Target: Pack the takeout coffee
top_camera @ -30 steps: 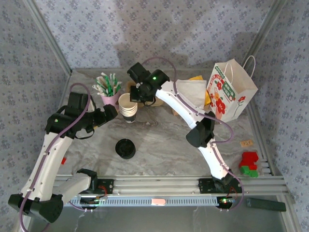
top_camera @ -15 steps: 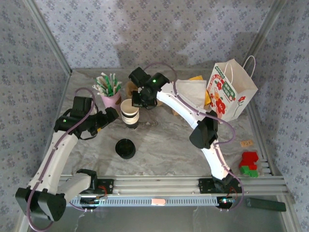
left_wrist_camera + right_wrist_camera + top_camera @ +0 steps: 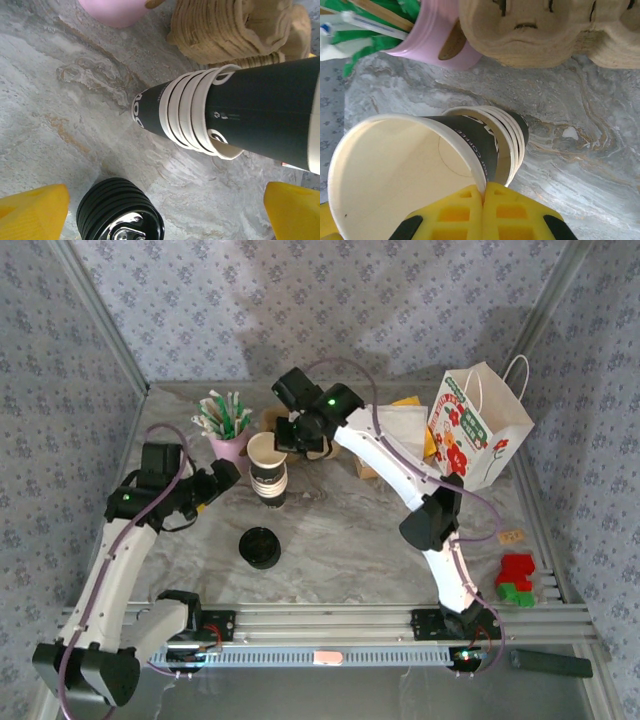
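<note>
Top external view: my right gripper (image 3: 285, 443) is pinched on the rim of the top paper cup (image 3: 263, 452), a dark-walled disposable cup with a cream inside. It sits in the stack of paper cups (image 3: 270, 487), dark with white rolled rims. My left gripper (image 3: 224, 478) waits just beside that stack, on the side away from my right fingers, spread wide and holding nothing. A pile of round black plastic lids stands on the grey marbled table (image 3: 350, 540). It is nearer my bases than either set of fingers and well apart from the white flowered paper bag (image 3: 480, 430). It is upright, with its long axis vertical and its top lid facing up at this camera.

Left wrist view: my yellow fingertips (image 3: 35, 215) stand far apart, with the stack lying across the gap ahead of them, untouched as far as I can tell. The lid pile's ribbed side and glossy top sit close beside one fingertip, short of the stack.

Right wrist view: my two yellow pads (image 3: 455, 214) are pressed together on the top cup's paper wall at the rim, and the cup leans out of the nest. Beyond them are a round pink cup (image 3: 440, 50) of green-wrapped sticks and moulded brown cardboard carriers (image 3: 535, 30).

The step in hand looks like freeing one cup. I would close my left fingers on the lower cups to pin them. Then I would draw along the stack's axis, not sideways, since a thin rim pinch could crease or drag the next cup up.
</note>
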You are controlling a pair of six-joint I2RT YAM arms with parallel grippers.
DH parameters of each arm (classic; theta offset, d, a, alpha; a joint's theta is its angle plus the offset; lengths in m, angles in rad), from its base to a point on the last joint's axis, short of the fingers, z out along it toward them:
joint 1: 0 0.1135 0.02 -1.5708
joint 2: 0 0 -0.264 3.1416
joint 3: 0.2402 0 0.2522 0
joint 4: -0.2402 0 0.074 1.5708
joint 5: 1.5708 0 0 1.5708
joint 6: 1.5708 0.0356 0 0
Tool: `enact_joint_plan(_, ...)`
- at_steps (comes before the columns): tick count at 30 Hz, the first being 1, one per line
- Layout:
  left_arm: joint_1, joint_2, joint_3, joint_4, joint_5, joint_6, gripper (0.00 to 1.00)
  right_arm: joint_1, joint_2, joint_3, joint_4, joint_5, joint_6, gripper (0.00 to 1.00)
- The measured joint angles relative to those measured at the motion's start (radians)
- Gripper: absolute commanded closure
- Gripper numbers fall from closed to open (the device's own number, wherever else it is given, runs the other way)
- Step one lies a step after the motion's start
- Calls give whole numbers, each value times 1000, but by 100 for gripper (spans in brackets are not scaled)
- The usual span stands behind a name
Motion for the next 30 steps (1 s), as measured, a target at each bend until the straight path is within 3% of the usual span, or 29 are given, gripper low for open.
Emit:
enact_joint_plan(7,0,-47,114,-125,-66,1,2,1,-135,-3,-44,47,-36,98)
enact_joint_plan(12,-2,-69,172,-240,-82,19,4,5,-315,-128,-62,76,-72,98)
enact_joint_plan(15,-29,-68,186,-288,-90,41,5,24,-445,-261,-69,88,-99,98)
enact_joint_plan(23,-227,-42,131,-387,-131,69,6,125,-749,-780,-31,104,-136,98)
enact_joint_plan(30,-317,-43,27,-424,-146,56,7,180,-864,-1131,71,119,-143,98)
